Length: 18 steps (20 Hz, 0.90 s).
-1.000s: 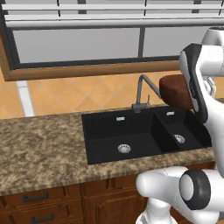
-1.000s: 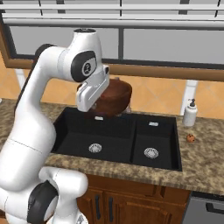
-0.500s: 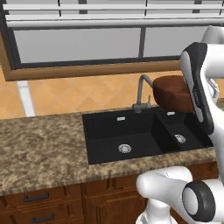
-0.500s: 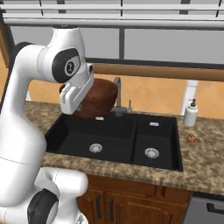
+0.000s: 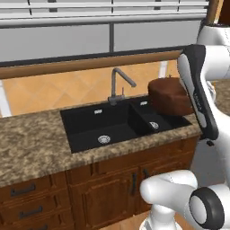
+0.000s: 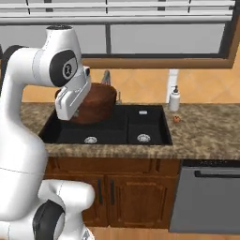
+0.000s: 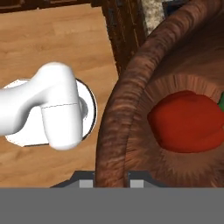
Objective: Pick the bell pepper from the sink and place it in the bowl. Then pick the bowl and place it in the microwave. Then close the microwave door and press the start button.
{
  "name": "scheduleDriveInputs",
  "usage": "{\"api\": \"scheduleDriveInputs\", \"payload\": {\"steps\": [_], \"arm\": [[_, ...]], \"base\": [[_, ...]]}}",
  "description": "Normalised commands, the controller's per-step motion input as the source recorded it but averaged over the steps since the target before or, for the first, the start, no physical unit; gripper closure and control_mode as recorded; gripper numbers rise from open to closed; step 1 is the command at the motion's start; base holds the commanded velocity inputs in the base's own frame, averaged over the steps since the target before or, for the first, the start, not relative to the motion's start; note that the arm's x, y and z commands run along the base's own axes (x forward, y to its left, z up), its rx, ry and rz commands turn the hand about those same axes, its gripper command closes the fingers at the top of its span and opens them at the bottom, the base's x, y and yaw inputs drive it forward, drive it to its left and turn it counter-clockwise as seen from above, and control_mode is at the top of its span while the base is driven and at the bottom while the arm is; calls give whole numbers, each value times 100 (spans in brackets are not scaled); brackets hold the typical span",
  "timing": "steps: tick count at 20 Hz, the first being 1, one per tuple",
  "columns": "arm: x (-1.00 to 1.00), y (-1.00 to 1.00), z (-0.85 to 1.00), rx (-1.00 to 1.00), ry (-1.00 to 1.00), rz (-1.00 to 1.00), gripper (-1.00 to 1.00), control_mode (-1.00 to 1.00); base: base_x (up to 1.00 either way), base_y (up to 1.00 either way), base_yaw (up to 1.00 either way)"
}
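Bell pepper already lies in the bottom of the bowl, so the first step looks done, and the second is under way — the bowl is up off the counter, carried in the air above the black sink. The gripper is clenched on the bowl's rim, one finger on each side of the wall, as the hand view shows at its lower edge. From the left base view the bowl hangs over the right basin, just beside the grey faucet; from the right base view it sits partly behind the white arm, over the left part of the sink. Left to do, as I judge it: get the bowl into the microwave, shut its door, press start. The pepper is glossy red and rounded, with a bit of green stem at the far right edge of the hand view. The bowl is deep, dark reddish-brown and matte, with a wood-like grain — it hangs about level, and the pepper rests low inside, well clear of the rim.
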Motion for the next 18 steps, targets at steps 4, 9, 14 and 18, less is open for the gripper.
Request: {"api": "scheduleDriveInputs", "payload": {"steps": [4, 9, 14, 18], "arm": [[0, 0, 0, 0, 0, 0, 100, 100], [0, 0, 0, 0, 0, 0, 100, 100], [0, 0, 0, 0, 0, 0, 100, 100], [0, 0, 0, 0, 0, 0, 100, 100]], "base": [[0, 0, -100], [0, 0, -97], [4, -11, -85], [6, -10, -84]]}}
